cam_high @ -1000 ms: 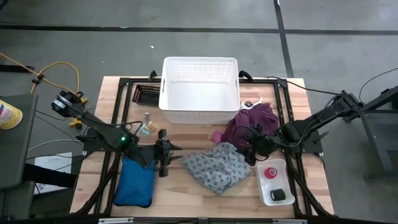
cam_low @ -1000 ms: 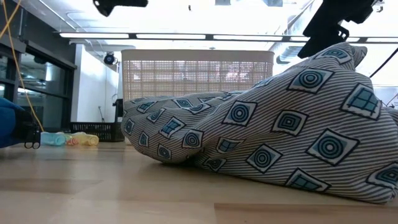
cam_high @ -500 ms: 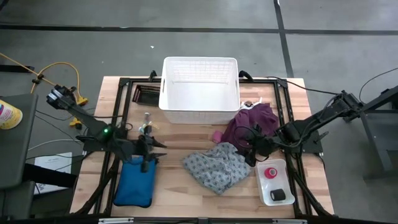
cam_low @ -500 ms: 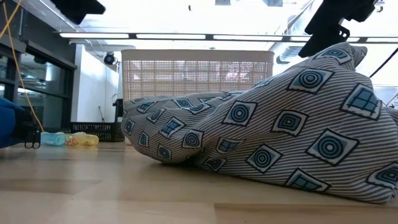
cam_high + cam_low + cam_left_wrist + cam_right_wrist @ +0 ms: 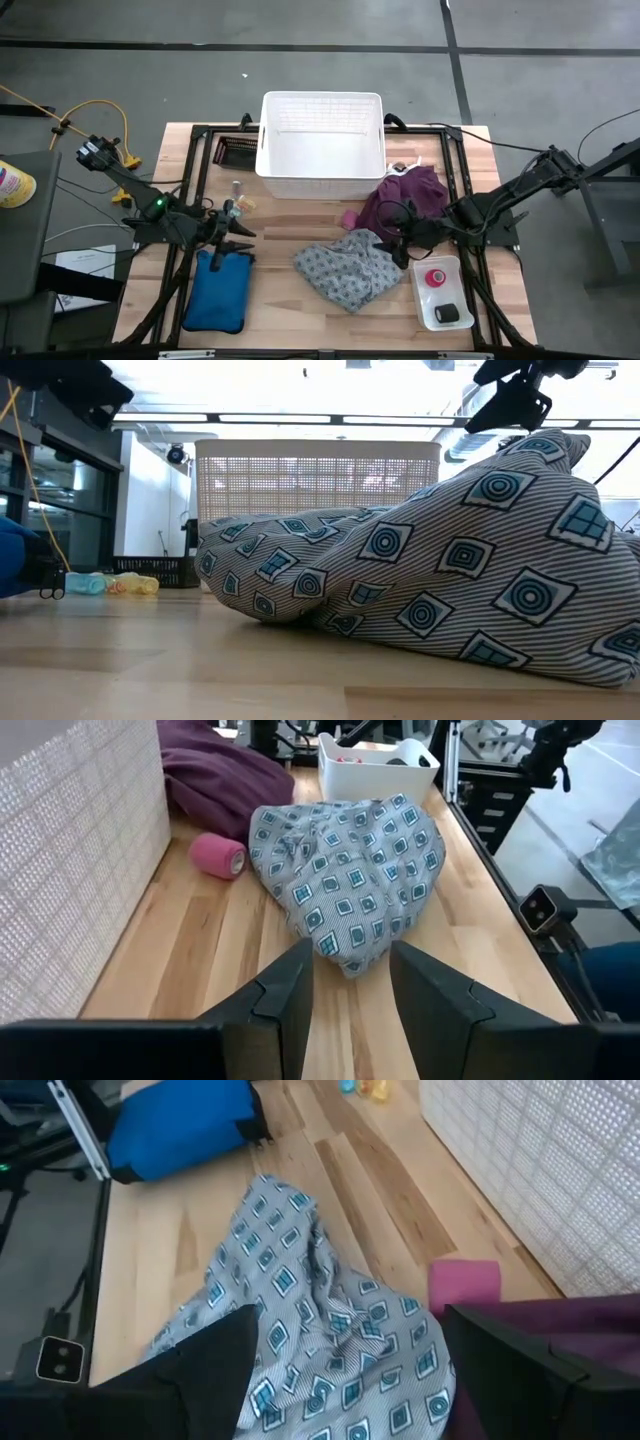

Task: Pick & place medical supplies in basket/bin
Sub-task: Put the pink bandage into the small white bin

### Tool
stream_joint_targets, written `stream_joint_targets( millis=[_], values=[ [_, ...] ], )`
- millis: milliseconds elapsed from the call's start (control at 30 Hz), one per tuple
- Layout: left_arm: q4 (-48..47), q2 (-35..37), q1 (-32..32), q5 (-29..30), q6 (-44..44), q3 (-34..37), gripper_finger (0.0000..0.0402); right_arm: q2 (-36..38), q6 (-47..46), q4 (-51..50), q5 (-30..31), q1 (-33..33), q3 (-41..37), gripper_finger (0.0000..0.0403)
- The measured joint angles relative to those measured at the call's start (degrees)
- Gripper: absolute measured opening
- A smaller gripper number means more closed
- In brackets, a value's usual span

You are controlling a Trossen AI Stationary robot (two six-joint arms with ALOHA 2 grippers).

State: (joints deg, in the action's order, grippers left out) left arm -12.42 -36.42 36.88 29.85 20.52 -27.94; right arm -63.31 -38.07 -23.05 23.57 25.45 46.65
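Observation:
The grey patterned cloth (image 5: 345, 268) lies bunched on the table's near middle. Beyond it the purple cloth (image 5: 405, 195) lies against the white basket (image 5: 322, 143), and a pink tape roll (image 5: 349, 219) lies on its side between the two cloths. A small black block (image 5: 450, 313) rests in a white tray (image 5: 440, 292). A small clear bottle (image 5: 237, 189) stands left of the basket. My left gripper (image 5: 243, 240) hovers open above the blue pouch's far end and faces the grey cloth (image 5: 350, 870). My right gripper (image 5: 397, 238) hangs open over that cloth's right edge (image 5: 330, 1330).
The blue pouch (image 5: 218, 290) lies at the near left. A red tape roll (image 5: 436, 277) shares the white tray with the block. Small coloured items (image 5: 110, 585) and a dark slotted rack (image 5: 238, 150) sit left of the basket. Bare wood shows between the pouch and the grey cloth.
My left gripper has drawn back from the grey cloth toward the table's left edge, sinking a little, and now hangs over the blue pouch's far end. My right gripper has stayed in place with its wrist tipping slightly. The cloths and other things have not moved.

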Motion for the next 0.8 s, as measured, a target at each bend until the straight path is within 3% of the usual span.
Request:
stream_joint_targets(
  millis=[467,633,800],
  values=[
    [0.06,-0.05,0.0,0.0,-0.75,0.0,0.0128,-0.01,0.86,1.99,0.48,-0.49,0.0,0.0306],
    [0.06,-0.06,0.0,-0.01,-0.75,0.0,0.0128,-2.47,2.66,3.77,0.44,-4.24,0.0,0.0306],
    [0.06,-0.09,0.0,-0.02,-0.68,0.0,0.0128,-8.27,9.57,12.6,0.27,-9.09,-0.02,0.0306]
  ],
)
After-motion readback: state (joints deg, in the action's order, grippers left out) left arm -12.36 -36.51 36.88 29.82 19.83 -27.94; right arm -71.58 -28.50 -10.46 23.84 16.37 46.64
